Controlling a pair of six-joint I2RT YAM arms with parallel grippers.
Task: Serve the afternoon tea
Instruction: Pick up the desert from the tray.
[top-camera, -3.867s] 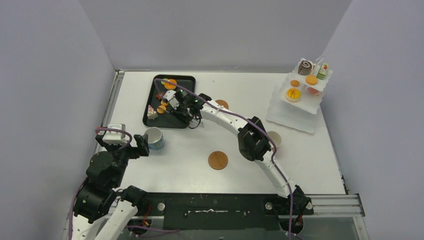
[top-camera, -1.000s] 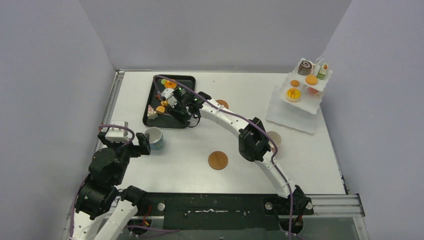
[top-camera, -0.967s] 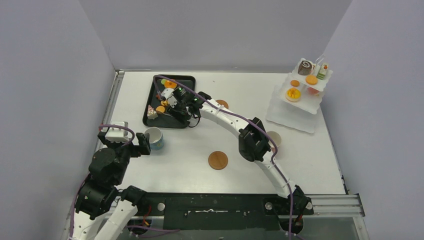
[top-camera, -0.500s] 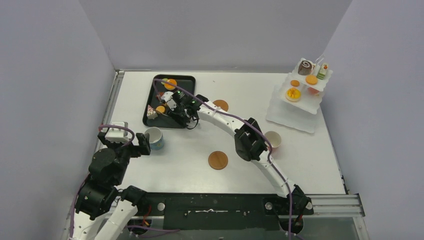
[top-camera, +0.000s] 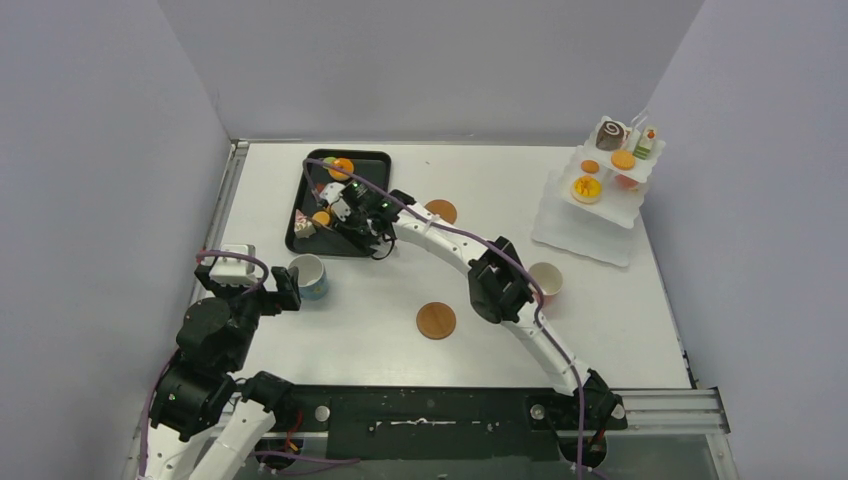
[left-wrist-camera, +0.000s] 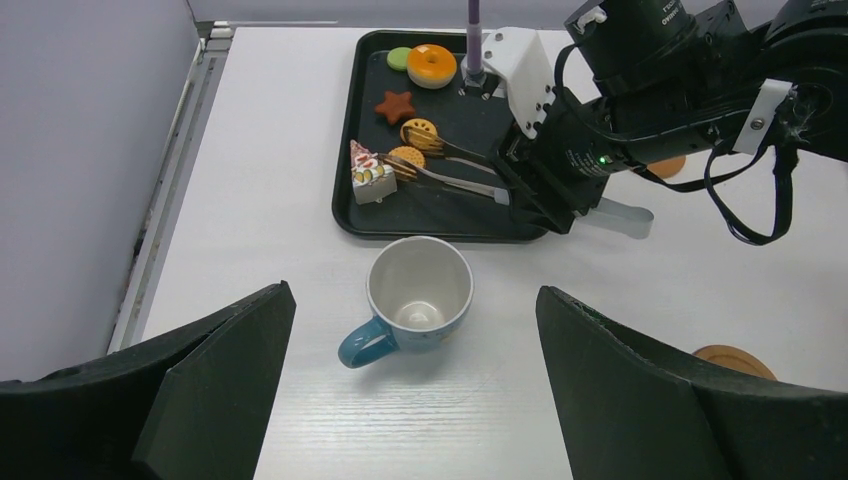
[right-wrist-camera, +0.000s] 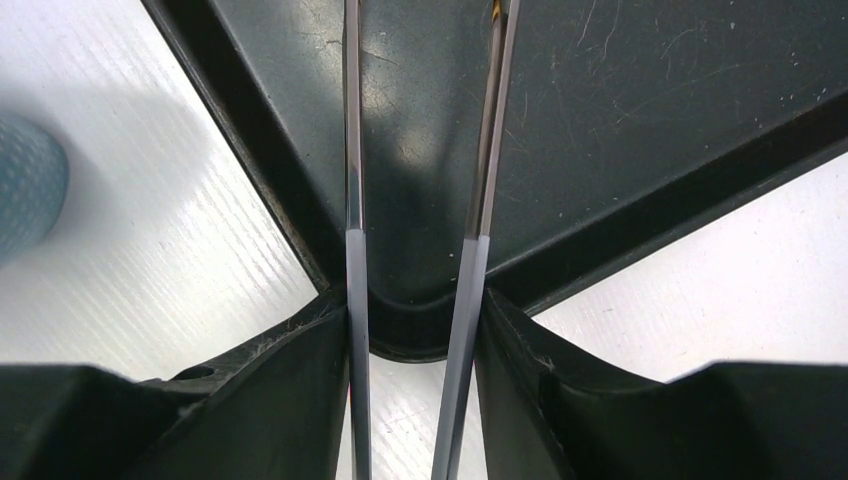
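The tongs (left-wrist-camera: 455, 181), held by our right gripper (right-wrist-camera: 412, 300), are hanging over the black tray (left-wrist-camera: 440, 215).
We are clamping their handles, with the blades apart beside two cookies (left-wrist-camera: 406, 157); whether they are pinching one, we cannot tell. Our left gripper (left-wrist-camera: 412, 290) is gaping wide at the blue cup (left-wrist-camera: 418, 300), which is standing on the table near the tray.

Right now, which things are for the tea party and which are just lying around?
For the tea: blue cup; pink cup; cake slice; star cookie; orange tart; green disc; treats on the white stand.

Just around: black tray; two wooden coasters; metal tongs, a tool pinched in the right gripper.
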